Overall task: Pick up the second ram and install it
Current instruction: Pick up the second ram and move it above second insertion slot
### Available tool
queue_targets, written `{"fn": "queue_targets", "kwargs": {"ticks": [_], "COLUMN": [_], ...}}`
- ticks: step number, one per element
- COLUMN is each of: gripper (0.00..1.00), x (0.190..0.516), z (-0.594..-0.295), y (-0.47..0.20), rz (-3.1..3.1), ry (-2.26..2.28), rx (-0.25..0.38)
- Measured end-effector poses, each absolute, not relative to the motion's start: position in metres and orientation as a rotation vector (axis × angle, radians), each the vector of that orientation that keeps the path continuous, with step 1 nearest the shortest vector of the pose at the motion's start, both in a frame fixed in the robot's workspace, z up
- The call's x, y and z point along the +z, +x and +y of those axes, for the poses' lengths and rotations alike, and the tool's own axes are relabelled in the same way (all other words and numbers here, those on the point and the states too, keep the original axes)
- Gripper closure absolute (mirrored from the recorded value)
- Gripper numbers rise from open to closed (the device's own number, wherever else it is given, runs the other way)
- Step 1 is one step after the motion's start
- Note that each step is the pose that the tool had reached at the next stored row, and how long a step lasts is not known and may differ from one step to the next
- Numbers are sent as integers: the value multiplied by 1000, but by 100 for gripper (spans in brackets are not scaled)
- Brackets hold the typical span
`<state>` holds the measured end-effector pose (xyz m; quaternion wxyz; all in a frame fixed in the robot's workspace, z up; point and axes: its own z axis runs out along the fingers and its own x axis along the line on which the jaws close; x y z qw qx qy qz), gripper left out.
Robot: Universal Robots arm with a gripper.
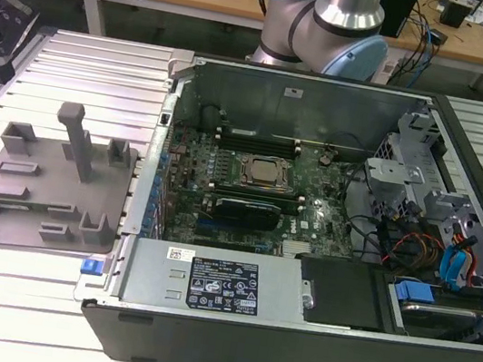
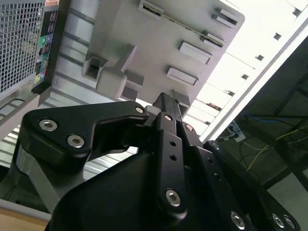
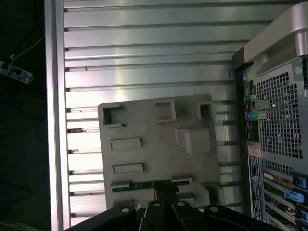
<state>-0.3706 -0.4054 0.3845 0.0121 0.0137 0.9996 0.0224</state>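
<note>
Gripper (image 3: 166,192): over the grey plate, in line with the memory stick in the first wrist view. How far it is open cannot be told, nor whether it has hold of anything.
Memory stick (image 3: 137,186): dark green, standing on edge in a narrow slot along one edge of the grey plate.
Grey plate (image 1: 38,186): flat on the slotted table (image 1: 85,64), at 9 o'clock from the computer case in the exterior view.
Computer case (image 1: 288,349): side open, board exposed, processor socket (image 1: 263,172) near the middle.
Arm (image 1: 346,14): at 12 o'clock, behind the case.
</note>
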Motion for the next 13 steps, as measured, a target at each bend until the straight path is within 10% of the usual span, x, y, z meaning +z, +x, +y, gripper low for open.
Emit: {"fn": "queue_targets", "kwargs": {"ticks": [13], "gripper": [92], "x": [384], "z": [-405], "y": [-371], "rz": [3110], "ry": [-260], "rx": [73]}}
